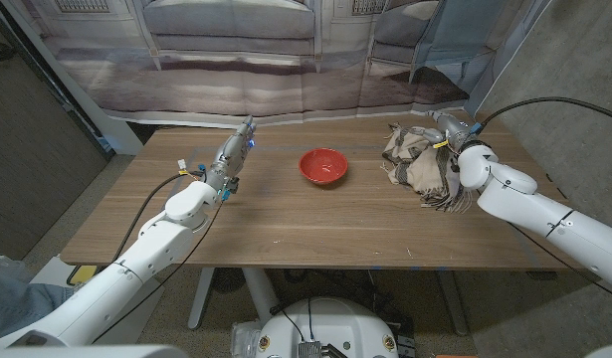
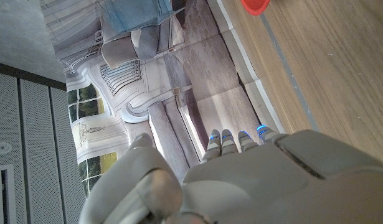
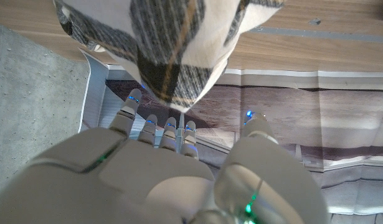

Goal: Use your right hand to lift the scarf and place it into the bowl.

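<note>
Lying bunched on the table (image 1: 315,224) at about two o'clock from the red bowl (image 1: 322,165), the plaid scarf (image 1: 417,164) is resting near the far right corner, well apart from the bowl. The right robot hand (image 1: 452,129) is reaching over the scarf's far edge; in the right wrist view its fingers (image 3: 155,127) are spreading apart beside the cloth (image 3: 172,43), holding nothing. The left robot hand (image 1: 236,151) is standing at nine o'clock from the bowl, fingers (image 2: 235,138) lying straight and together, gripping nothing.

Scarf (image 1: 417,159) right of bowl (image 1: 322,166)
</note>
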You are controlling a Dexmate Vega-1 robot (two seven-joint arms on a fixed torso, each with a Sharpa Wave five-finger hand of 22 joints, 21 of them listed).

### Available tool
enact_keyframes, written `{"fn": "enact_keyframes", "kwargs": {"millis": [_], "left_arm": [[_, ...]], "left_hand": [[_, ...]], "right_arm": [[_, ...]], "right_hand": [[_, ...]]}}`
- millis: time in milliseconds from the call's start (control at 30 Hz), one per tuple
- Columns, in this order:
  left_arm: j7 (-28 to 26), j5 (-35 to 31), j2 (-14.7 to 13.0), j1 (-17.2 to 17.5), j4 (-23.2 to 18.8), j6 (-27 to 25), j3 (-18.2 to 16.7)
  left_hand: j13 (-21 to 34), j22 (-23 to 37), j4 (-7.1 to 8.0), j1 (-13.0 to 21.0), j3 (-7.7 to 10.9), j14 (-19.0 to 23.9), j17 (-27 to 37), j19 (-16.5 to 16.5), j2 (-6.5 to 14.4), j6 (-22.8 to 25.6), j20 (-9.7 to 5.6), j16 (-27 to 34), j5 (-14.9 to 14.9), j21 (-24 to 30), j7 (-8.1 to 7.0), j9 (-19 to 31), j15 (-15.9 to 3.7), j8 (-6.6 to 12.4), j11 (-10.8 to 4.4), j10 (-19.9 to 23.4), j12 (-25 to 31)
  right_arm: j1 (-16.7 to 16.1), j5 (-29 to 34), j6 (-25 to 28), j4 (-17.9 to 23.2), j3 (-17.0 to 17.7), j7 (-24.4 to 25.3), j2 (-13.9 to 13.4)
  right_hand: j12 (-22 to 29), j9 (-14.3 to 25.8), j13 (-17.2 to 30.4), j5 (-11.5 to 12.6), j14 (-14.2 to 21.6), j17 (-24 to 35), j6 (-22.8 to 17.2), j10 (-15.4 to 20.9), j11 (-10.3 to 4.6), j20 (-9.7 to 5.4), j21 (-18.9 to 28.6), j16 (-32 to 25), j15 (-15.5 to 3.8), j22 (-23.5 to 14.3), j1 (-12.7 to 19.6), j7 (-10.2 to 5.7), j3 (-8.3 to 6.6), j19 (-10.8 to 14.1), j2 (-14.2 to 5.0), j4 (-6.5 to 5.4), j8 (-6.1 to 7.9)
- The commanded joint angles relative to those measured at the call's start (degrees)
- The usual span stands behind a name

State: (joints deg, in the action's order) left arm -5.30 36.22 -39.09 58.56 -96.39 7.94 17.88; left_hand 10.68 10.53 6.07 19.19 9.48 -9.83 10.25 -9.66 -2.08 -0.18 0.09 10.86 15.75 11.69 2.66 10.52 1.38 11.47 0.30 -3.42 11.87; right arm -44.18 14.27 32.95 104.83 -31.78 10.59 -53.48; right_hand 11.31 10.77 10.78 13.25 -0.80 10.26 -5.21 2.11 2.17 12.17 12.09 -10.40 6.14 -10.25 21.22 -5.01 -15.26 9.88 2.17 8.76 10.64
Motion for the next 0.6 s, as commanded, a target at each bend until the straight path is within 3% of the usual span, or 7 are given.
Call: {"fn": "enact_keyframes", "kwargs": {"millis": [33, 600], "left_arm": [[-0.1, 0.1, -0.7, 0.2, -0.8, -0.7, -0.4], [-0.3, 0.1, -0.5, -0.1, -0.4, -0.9, -0.4]], "left_hand": [[0.1, 0.1, 0.09, 0.0, -0.17, -0.6, 0.2, -5.3, 0.6, 0.2, 0.37, 0.0, 0.0, 0.0, 0.06, 0.2, 0.01, 0.25, -0.04, 0.1, 0.1], [0.1, 0.1, 0.07, 0.1, -0.34, -0.8, 0.2, -5.5, 0.7, 0.2, 0.38, -0.1, 0.0, -0.1, 0.1, 0.3, 0.09, 0.16, 0.01, 0.0, 0.0]], "right_arm": [[1.5, 0.6, 1.4, -1.2, -1.7, -1.6, 0.6], [3.2, 1.1, 2.4, -3.9, -3.6, -2.2, 2.2]], "right_hand": [[0.2, 0.3, 0.3, 0.4, 0.0, 0.1, 0.9, -0.7, 0.19, 0.16, 0.4, -0.2, 0.06, -0.3, 0.4, -0.17, -0.09, 0.7, 0.32, 0.3, 0.16], [0.2, 0.3, 0.3, 0.7, -0.1, 0.1, 2.0, -1.3, 0.5, 0.23, 0.2, -0.2, 0.1, -0.2, 1.0, -0.02, -0.06, 0.9, 0.71, 0.34, 0.01]]}}
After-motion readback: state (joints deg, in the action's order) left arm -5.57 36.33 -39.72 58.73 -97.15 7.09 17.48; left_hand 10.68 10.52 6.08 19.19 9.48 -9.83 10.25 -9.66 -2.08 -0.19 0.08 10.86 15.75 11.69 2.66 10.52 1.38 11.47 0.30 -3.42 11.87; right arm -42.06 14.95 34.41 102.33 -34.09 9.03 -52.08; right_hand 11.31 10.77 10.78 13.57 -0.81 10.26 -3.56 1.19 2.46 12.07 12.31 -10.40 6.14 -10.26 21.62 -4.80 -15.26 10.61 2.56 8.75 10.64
